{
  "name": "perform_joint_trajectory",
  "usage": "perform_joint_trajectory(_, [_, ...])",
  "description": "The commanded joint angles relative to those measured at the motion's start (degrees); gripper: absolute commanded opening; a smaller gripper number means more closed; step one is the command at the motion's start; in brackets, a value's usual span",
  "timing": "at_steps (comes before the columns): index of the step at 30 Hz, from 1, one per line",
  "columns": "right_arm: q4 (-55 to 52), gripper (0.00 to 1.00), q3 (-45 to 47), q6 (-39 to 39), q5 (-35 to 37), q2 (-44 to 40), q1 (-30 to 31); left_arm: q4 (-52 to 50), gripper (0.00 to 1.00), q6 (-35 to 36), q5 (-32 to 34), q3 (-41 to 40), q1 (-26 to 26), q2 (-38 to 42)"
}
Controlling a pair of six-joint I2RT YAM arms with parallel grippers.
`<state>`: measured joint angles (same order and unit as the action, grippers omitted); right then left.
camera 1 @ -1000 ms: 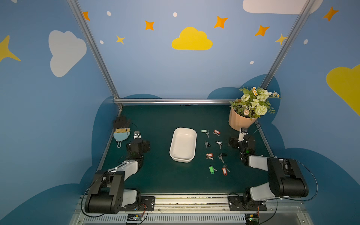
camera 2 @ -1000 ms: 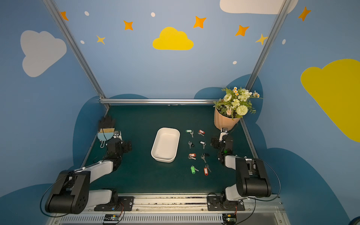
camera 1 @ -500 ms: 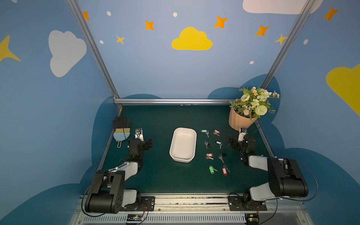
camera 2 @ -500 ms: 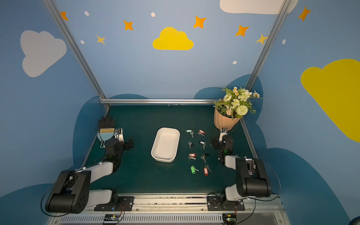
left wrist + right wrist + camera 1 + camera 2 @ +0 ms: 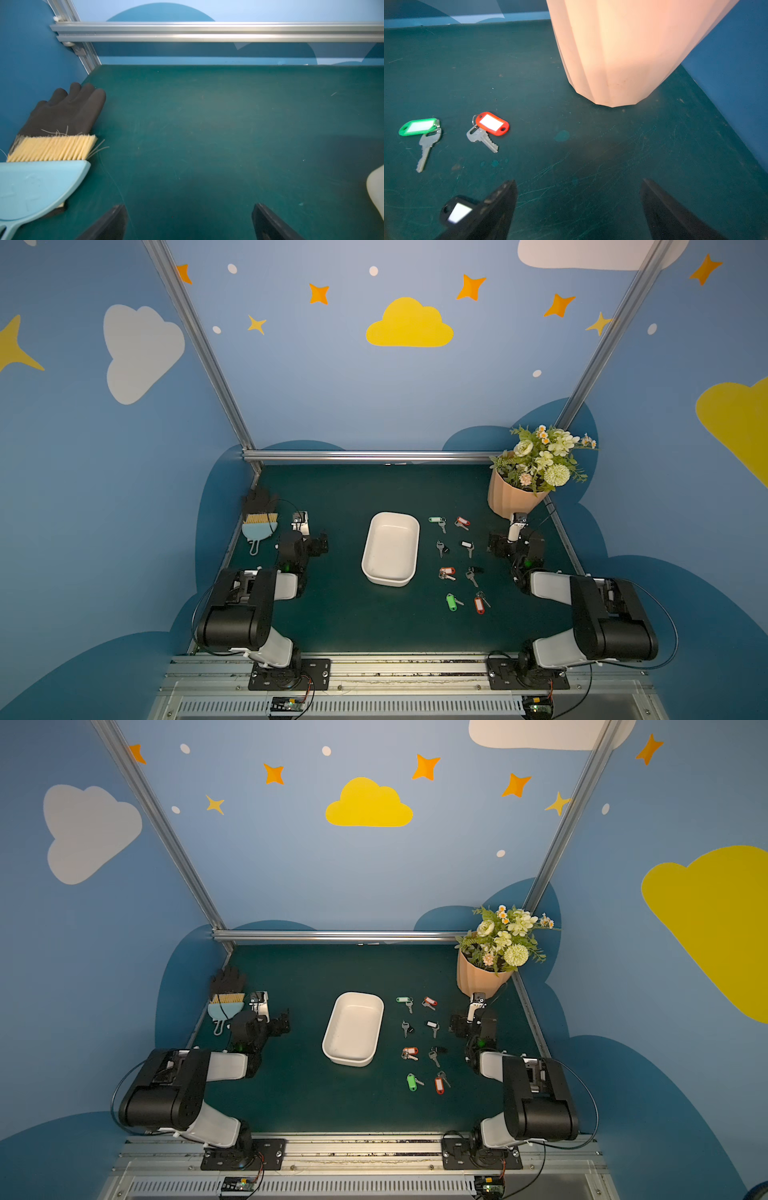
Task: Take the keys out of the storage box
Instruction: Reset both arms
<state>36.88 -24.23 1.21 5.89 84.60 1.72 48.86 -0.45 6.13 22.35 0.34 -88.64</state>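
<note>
Scene: bimanual rig in blue booth w/ cloud & star decals, dark green tabletop [image 5: 332,497].
Storage box [image 5: 390,549]: white tub, mid tabletop, long side running near to far; inside shows bare white.
Keys [image 5: 409,1053]: eight, all out on tabletop just right of box, in two rough columns of four, near to far; tags green, red/orange, black.
Left end effector [image 5: 188,205]: low over tabletop, well left of box, fingers spread wide, nothing in its hold; a box corner shows at edge of its wrist view.
Right end effector [image 5: 578,180]: right of the key columns, fingers spread wide, grips nothing.
Flower pot [image 5: 509,497]: ribbed peach, far-right corner, just beyond right end effector; fills much of that wrist view. Flowers [image 5: 540,456] on top.
Black-tag key [image 5: 456,212]: close beside one right finger, partly hidden by it; touching or not, can't tell.
Green-tag key [image 5: 421,127], red-tag key [image 5: 492,124]: farthest pair, side by side, apart, btwn box & pot.
Brush [image 5: 41,182]: light blue, yellow bristles, at tabletop's left edge, left of left end effector.
Glove [image 5: 66,112]: black, flat, just far of brush; bristles overlap its cuff.
Rail [image 5: 374,455]: aluminium bar along far edge.
</note>
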Motion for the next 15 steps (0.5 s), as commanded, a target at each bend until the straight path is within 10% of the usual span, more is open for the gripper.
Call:
perform_joint_trajectory(1, [-0.9, 0.98, -1.2, -0.2, -0.3, -0.9, 0.3, -2.1, 1.0, -0.4, -1.6, 0.4, 0.1, 0.6])
perform_joint_trajectory(15, [-0.9, 0.98, -1.3, -0.3, 0.1, -0.9, 0.4, -2.2, 1.0, -0.4, -1.6, 0.4, 0.1, 0.6])
